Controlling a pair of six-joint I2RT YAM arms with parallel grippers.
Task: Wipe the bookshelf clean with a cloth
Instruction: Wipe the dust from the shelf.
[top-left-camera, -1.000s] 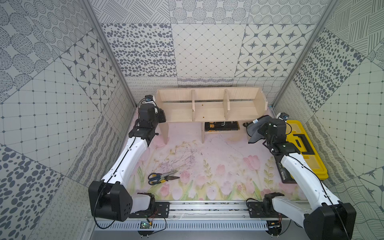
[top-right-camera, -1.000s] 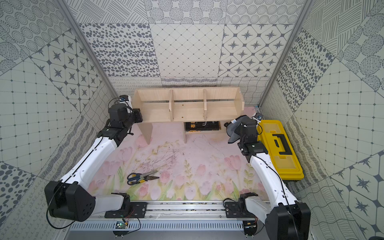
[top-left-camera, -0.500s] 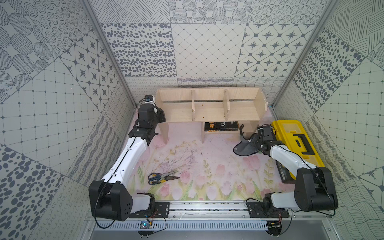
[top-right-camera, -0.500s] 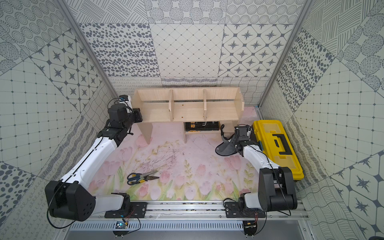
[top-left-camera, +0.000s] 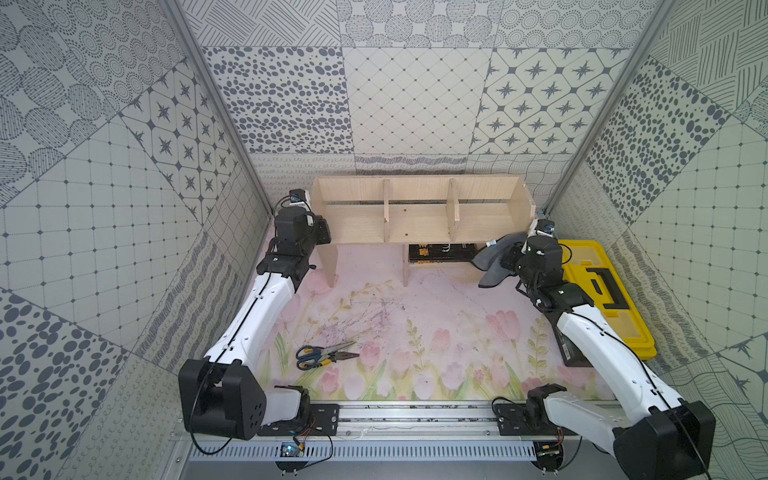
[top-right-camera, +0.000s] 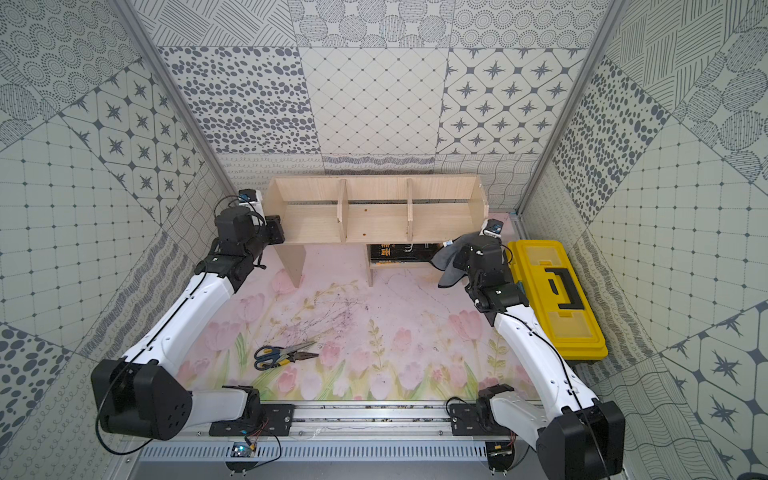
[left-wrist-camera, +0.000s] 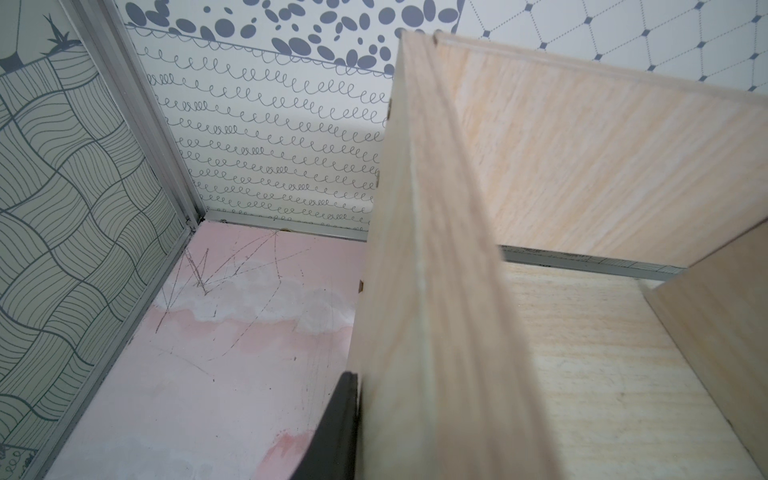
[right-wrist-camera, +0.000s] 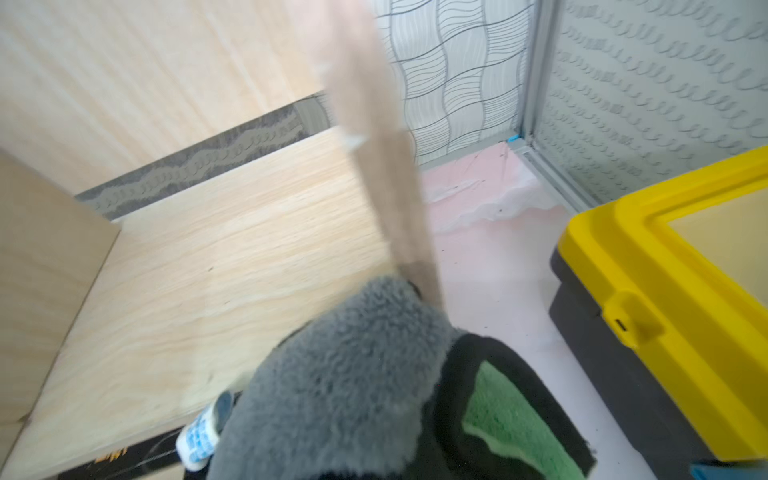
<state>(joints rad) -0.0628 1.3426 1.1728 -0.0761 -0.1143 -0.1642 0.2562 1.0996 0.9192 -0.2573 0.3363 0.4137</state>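
Note:
The pale-wood bookshelf (top-left-camera: 419, 216) (top-right-camera: 374, 216) stands at the back of the mat on its legs, seen in both top views. My left gripper (top-left-camera: 323, 230) (top-right-camera: 275, 230) is clamped on its left end panel (left-wrist-camera: 415, 291). One dark finger (left-wrist-camera: 338, 419) presses on the panel's outer face, and the other is hidden behind the wood. My right gripper (top-left-camera: 512, 258) (top-right-camera: 462, 254) is shut on the cloth (top-left-camera: 496, 262) (top-right-camera: 451, 259), which hangs at the shelf's right front corner. Grey pile (right-wrist-camera: 353, 374) and a green fold (right-wrist-camera: 511, 411) hide the fingers.
A yellow-and-black toolbox (top-left-camera: 602, 299) (top-right-camera: 552, 291) (right-wrist-camera: 665, 291) lies right of the right arm. A black box (top-left-camera: 440, 252) sits under the shelf. Scissors and pliers (top-left-camera: 322, 355) (top-right-camera: 282, 355) lie on the flowered mat. Walls close in on both sides.
Half a second ago the right arm was low, with the cloth in front of the shelf's right end. Now it is back up at the shelf's right end. The left arm has not moved.

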